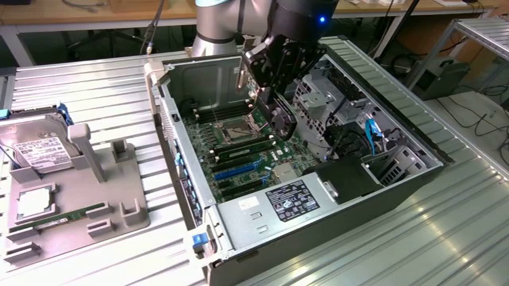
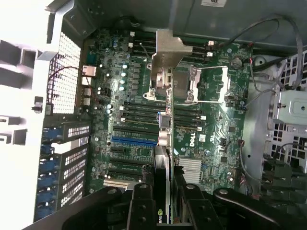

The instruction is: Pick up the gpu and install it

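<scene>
My gripper [image 1: 275,71] hangs over the open computer case [image 1: 318,229] and is shut on the gpu [image 1: 281,119], a thin black card with a pale metal bracket along one end. The card hangs edge-down above the green motherboard [image 1: 238,156], apart from it. In the wrist view the gpu [image 2: 163,143] runs edge-on away from the gripper [image 2: 162,203], clamped between the two black fingers [image 2: 143,201], and its bracket sits at the far end. Beside the card's edge, down on the motherboard [image 2: 120,86], lies a blue slot [image 2: 134,140].
A grey fixture tray [image 1: 119,208] at the exterior view's left holds a silver hard drive [image 1: 36,149], a green memory stick [image 1: 59,215] and a square chip [image 1: 32,202]. Inside the case, the drive cage [image 1: 318,101] and power supply [image 1: 290,199] flank the board.
</scene>
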Controlling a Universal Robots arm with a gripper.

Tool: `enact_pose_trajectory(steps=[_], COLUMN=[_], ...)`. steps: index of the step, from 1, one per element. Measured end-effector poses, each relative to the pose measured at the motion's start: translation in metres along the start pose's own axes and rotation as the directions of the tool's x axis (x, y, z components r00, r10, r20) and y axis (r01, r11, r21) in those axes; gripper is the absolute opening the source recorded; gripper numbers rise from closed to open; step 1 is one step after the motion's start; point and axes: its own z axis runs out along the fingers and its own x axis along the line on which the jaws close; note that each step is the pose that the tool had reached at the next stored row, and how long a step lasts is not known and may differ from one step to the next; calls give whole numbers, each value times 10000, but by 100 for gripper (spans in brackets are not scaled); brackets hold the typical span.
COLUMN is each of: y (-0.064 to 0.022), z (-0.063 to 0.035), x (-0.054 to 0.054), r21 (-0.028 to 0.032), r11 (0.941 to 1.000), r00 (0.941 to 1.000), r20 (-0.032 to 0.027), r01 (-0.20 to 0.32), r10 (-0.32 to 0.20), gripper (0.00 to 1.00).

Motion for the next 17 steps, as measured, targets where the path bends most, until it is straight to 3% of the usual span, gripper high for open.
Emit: enact_pose_trajectory(steps=[1, 3, 8, 11, 13, 16, 17], y=[0, 0, 0, 0, 0, 0, 0], z=[0, 0, 0, 0, 0, 0, 1], x=[0, 0, 0, 0, 0, 0, -1], r21=[3, 5, 10, 11, 6, 1, 3], r11=[9988, 9960, 9788, 9599, 9415, 9228, 9126], r00=[9988, 9959, 9788, 9598, 9413, 9226, 9124], r20=[-29, -52, -122, -171, -197, -208, -214], r01=[495, 898, 2047, 2802, 3371, 3853, 4088], r10=[-495, -898, -2047, -2802, -3370, -3852, -4087], gripper=[26, 26, 26, 26, 26, 26, 26])
